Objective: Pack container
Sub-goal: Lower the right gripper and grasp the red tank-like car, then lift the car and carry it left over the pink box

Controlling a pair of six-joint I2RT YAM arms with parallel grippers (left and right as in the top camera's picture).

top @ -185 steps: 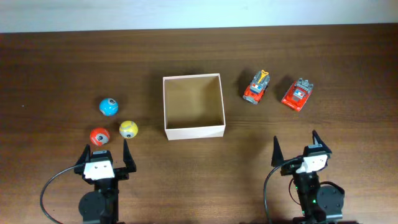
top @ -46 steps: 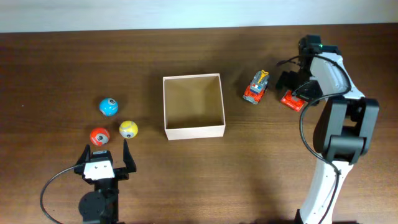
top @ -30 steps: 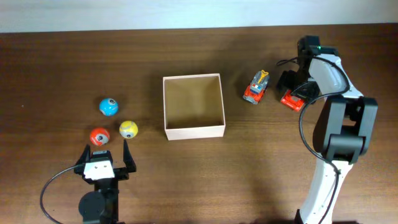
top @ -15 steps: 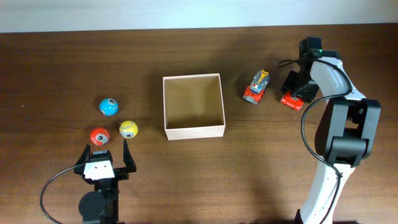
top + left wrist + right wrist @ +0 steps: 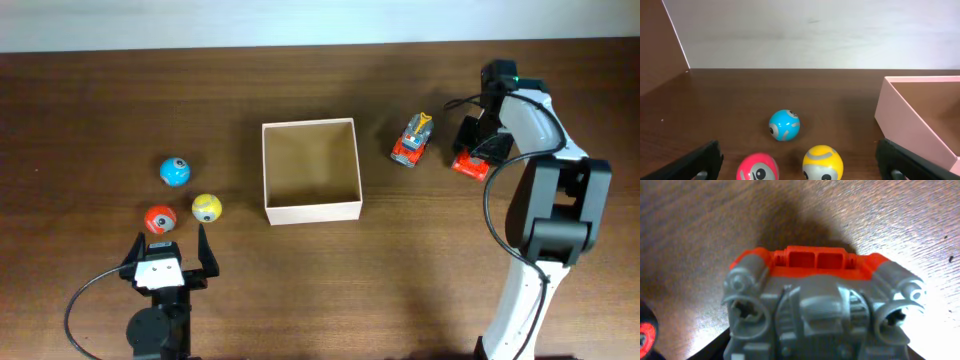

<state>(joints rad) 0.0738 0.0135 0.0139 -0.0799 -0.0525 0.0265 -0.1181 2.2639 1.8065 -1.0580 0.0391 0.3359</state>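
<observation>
Two sets of jaws: my right jaws are clamped on the red truck [image 5: 470,163], well right of the container [image 5: 311,210]. My left jaws gape empty, front-left of it. A second truck [image 5: 412,139] sits just right of the container, which stands mid-bench [image 5: 100,90]. The blue ball [image 5: 174,171], yellow ball [image 5: 206,208] and red ball [image 5: 160,219] lie to its left.

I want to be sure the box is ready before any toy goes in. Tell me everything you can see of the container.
The container is a small square box, open at the top, with thin cream-white walls and a tan inner floor. It looks like cardboard. No lid or flap shows, and nothing lies inside it. It stands upright and flat near the middle of the dark wooden table. Only the table touches it. The yellow ball on its left and the nearest toy truck on its right both lie well apart from it.
</observation>
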